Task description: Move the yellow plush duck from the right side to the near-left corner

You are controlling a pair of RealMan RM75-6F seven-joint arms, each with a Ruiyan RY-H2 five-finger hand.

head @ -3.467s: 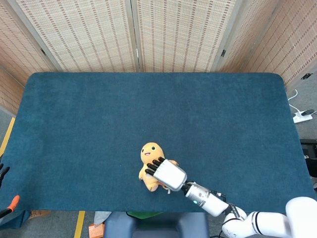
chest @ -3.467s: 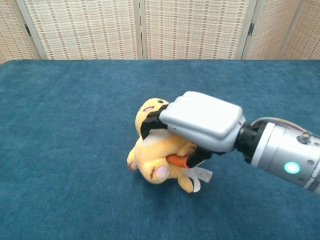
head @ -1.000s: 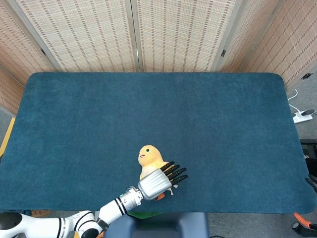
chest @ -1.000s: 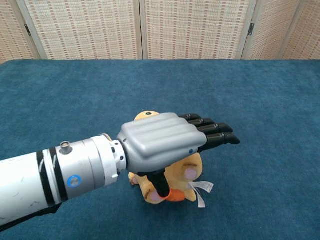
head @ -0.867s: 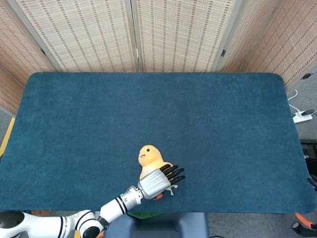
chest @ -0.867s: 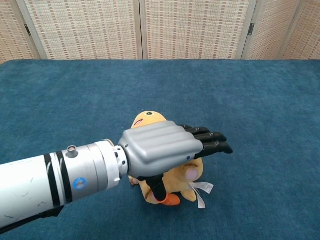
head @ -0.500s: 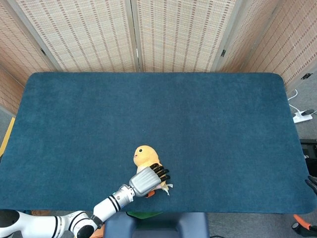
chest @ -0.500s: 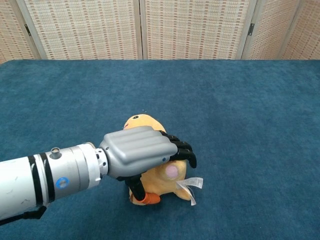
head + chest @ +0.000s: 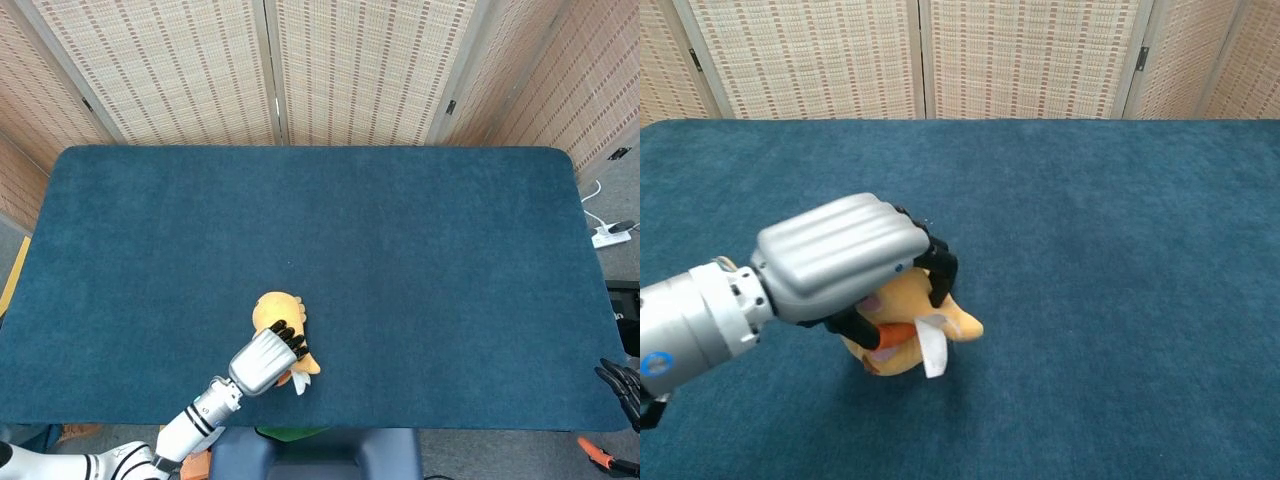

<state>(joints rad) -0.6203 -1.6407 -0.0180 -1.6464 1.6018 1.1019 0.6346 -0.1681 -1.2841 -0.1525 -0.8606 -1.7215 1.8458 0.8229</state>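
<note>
Currently, item one: yellow plush duck (image 9: 276, 312), soft-bodied, lying on the blue cloth table (image 9: 420, 250) near the front edge, somewhat left of centre. It is short of the near-left corner, so the carry looks partly done. The chest view shows its white sewn tag (image 9: 932, 348) hanging free below the body and the left hand's orange thumb tip peeking out under the fingers.

Item two: left hand (image 9: 845, 262), wrapped over the duck from above, dark fingers (image 9: 941, 274) curled down around the far side of the toy. The grip from on top probably suits a plush that squashes; it lets the toy be lifted or dragged leftward without rolling away. Whether the duck is clear of the cloth or resting on it cannot be told.

Item three: right hand (image 9: 622, 380), only dark fingers and an orange-tipped thumb visible at the far right edge of the head view, off the table; its posture cannot be judged.

Item four: woven folding screens (image 9: 270, 70), standing behind the table's far edge.
</note>
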